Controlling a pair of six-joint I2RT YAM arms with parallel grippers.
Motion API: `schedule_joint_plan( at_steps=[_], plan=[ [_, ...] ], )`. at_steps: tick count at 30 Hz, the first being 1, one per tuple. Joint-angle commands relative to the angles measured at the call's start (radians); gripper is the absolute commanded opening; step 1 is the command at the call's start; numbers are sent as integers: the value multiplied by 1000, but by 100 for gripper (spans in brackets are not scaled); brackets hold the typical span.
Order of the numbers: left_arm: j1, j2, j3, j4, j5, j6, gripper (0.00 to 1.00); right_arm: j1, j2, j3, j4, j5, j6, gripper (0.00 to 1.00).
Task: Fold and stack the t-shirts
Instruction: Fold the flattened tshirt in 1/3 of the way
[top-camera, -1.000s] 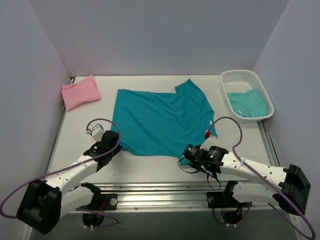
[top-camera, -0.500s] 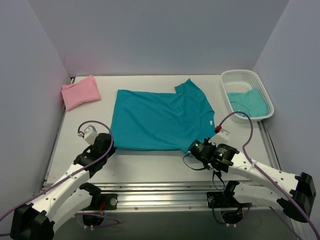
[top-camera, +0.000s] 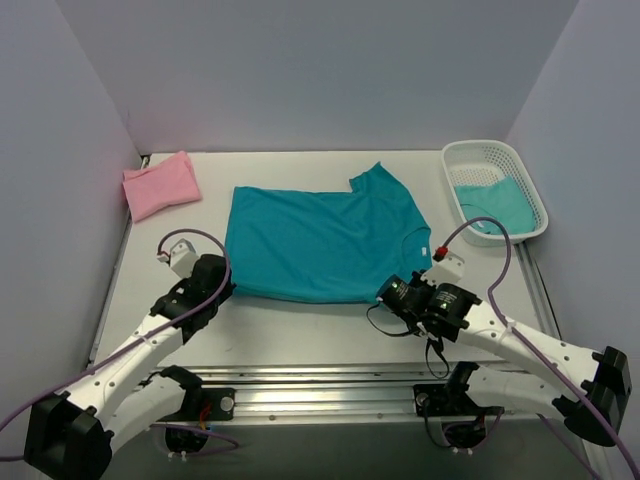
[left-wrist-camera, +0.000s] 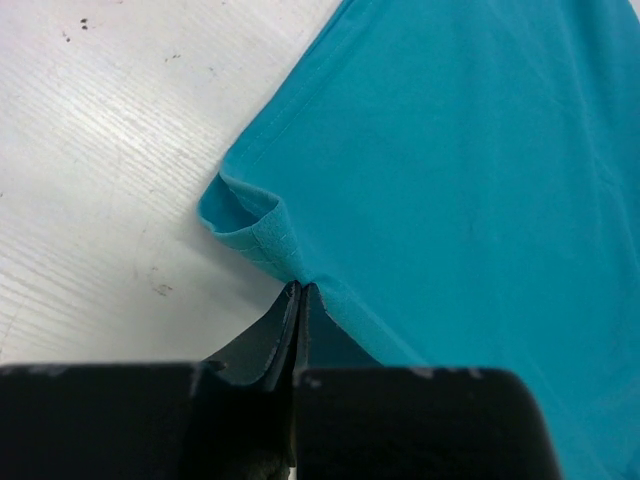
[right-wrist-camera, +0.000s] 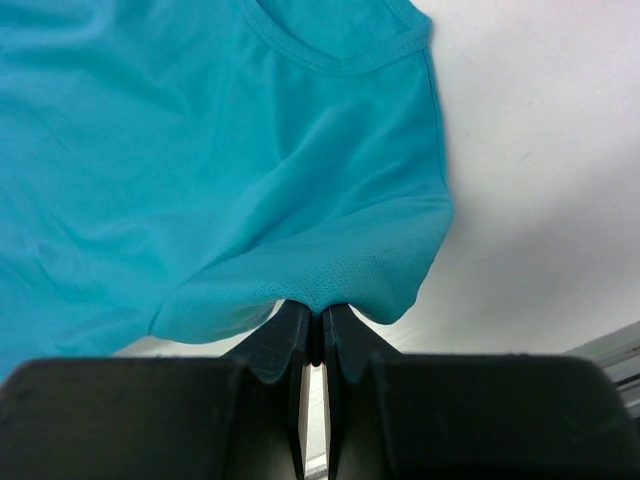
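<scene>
Two claws, one shirt: a plain teal cotton t-shirt (top-camera: 325, 243) lies spread flat across the middle of the white desk (top-camera: 160, 240), hem toward the left edge, collar toward the right edge. The left claw (top-camera: 222, 290) is pinched tight on its near hem corner. The right claw (top-camera: 384, 293) is pinched tight on the near sleeve.

The overhead view alone takes in the whole desk. It shows a folded pink t-shirt (top-camera: 160, 184) in the far left corner and one white plastic mesh basket (top-camera: 495, 152) in the far right corner. The basket holds teal fabric (top-camera: 497, 205); how many garments are in it cannot be told.

The wrist views show the grips themselves. On the left, the dark fingers meet on a small curled fold of the stitched hem, bare desk to its left. On the right, the fingers close on the drooping edge of the sleeve, with the ribbed neckline above.

Count: two arms, two claws, one spread teal shirt, one pink shirt, one basket.
</scene>
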Motion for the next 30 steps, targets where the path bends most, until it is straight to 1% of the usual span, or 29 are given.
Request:
schedule_joint_plan(
  at_steps=[1,6,9,12,14,21,25,30],
  plan=[
    [3,51,76,77,-30,18,2,-23,63,84,7,102,-22,0],
    [8,133,131,145,-30,20,2,-79,160,157,81,107,-121,0],
    [14,220,180,170,-32,32,2,-130,263,203,128,93,-177,0],
    [21,271,215,189,-26,41,2,-158,323,246,170,96,-192,0],
    [29,315,237,203,-22,47,2,-165,390,280,191,96,-203,0],
    [100,470,276,292,31,64,2,-214,603,394,222,98,-214,0],
    [165,554,306,332,83,81,2,-247,691,438,256,87,-229,0],
    [210,672,350,384,126,98,2,-284,813,503,280,78,-252,0]
  ],
)
